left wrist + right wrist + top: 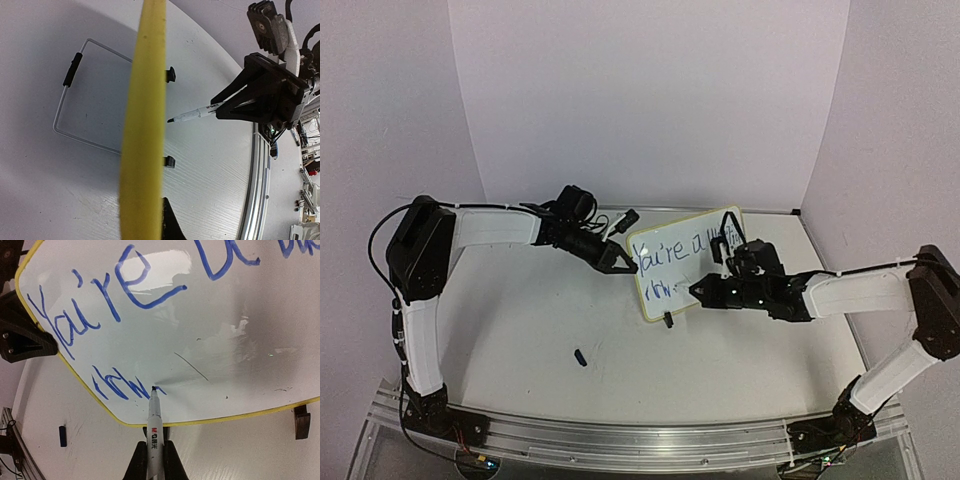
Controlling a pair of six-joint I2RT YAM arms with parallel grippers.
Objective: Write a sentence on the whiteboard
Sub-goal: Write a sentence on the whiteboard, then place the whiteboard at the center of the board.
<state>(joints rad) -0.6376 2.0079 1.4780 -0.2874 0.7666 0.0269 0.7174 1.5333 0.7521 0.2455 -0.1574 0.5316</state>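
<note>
Right pincer (154, 460) grips marker (154, 422), wrist view showing tip touching whiteboard (230, 325) left pincer (624, 265) holds.

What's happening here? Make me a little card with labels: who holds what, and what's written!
left gripper: shut on the side edge of the whiteboard
right gripper: shut on the marker
marker tip: on the board, at the end of the second line
sentence: blue handwriting, first line starts "You're a", second line only a few letters so far
table: a small dark blue piece lies apart from the board, perhaps the marker's cap
</note>
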